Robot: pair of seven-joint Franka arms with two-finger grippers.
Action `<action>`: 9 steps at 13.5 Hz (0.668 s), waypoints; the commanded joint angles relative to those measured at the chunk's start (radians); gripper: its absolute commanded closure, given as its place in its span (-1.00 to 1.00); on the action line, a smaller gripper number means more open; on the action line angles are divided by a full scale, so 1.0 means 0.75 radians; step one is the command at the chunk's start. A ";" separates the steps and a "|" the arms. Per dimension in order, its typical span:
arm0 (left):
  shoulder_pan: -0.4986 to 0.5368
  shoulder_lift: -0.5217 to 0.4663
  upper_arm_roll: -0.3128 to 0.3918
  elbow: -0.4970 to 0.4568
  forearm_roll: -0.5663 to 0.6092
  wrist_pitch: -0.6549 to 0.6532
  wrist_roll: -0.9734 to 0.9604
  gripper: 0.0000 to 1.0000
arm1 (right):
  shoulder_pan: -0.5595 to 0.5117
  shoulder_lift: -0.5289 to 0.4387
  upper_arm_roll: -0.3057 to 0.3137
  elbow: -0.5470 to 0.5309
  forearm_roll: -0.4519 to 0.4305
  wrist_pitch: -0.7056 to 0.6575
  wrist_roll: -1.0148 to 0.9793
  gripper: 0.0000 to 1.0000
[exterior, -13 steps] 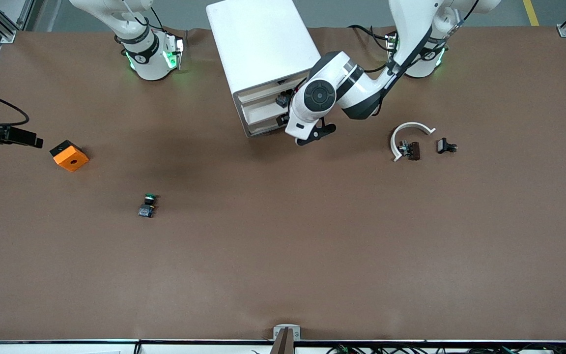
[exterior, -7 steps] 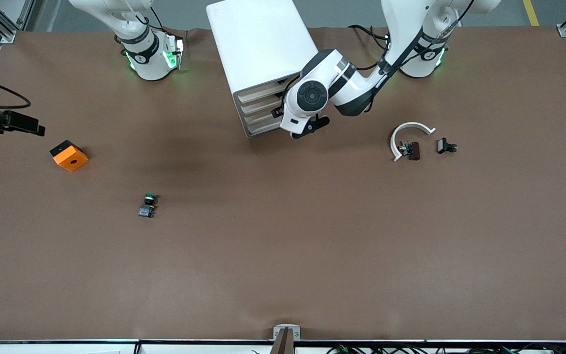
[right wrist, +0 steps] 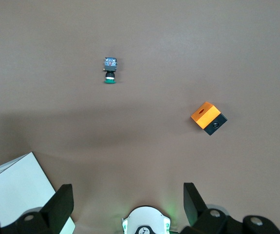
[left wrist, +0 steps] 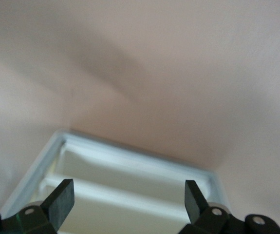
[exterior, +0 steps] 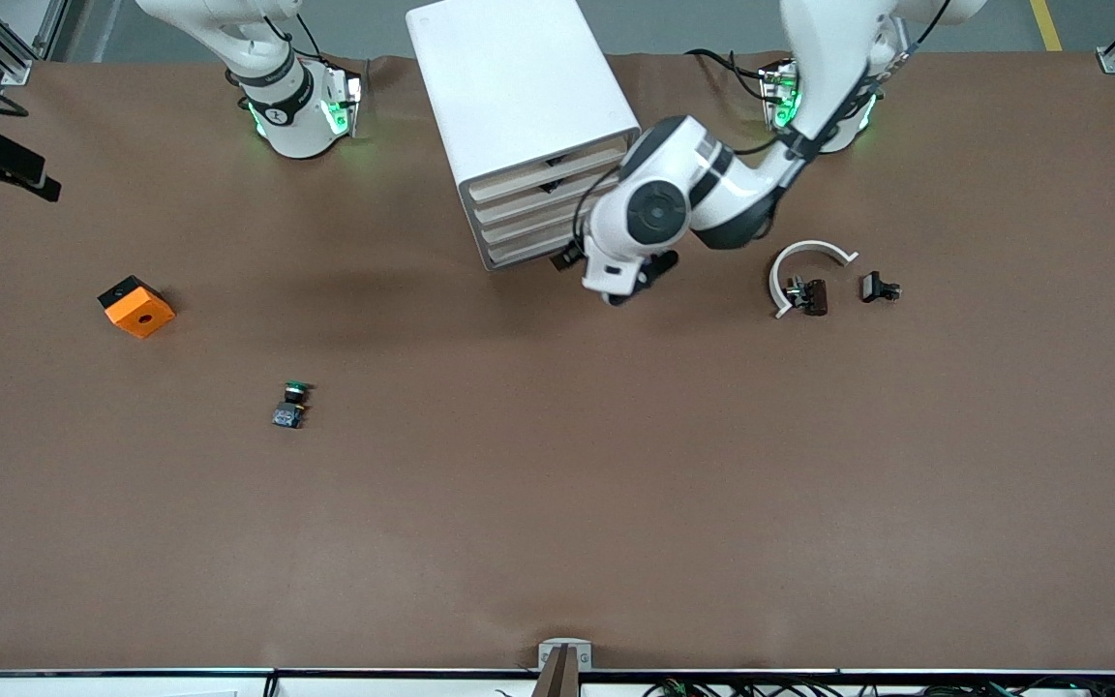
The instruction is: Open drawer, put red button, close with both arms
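- Cabinet (exterior: 519,97): white, far from the front camera, between the two arm bases.
- Drawer (exterior: 538,198): second from top, front flush with the other three, shut.
- Red button: not visible in any view; cannot tell where it is.
- Left claw (left wrist: 127,200): released, fingers (left wrist: 59,200) spread wide, just in front of the drawer fronts and apart from them.
- Right claw (right wrist: 127,195): released and empty, high over the right arm's end of the tabletop (exterior: 557,503).
- Green-capped switch (exterior: 291,404) and orange cube (exterior: 136,306): on the tabletop toward the right arm's end, well apart.
- White curved piece (exterior: 804,266): toward the left arm's end.
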 commanded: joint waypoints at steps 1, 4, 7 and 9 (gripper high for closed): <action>0.107 -0.081 -0.005 0.048 0.206 -0.056 -0.016 -1.00 | 0.005 -0.053 0.006 -0.089 -0.009 0.058 -0.008 -1.00; 0.213 -0.130 -0.005 0.144 0.441 -0.115 -0.006 -1.00 | 0.013 -0.057 0.010 -0.160 -0.019 0.150 -0.022 -1.00; 0.346 -0.161 -0.005 0.226 0.517 -0.154 0.019 -1.00 | 0.015 -0.092 0.035 -0.266 -0.064 0.258 -0.059 -1.00; 0.417 -0.208 -0.005 0.255 0.540 -0.178 0.037 -1.00 | 0.013 -0.117 0.035 -0.279 -0.066 0.264 -0.114 -1.00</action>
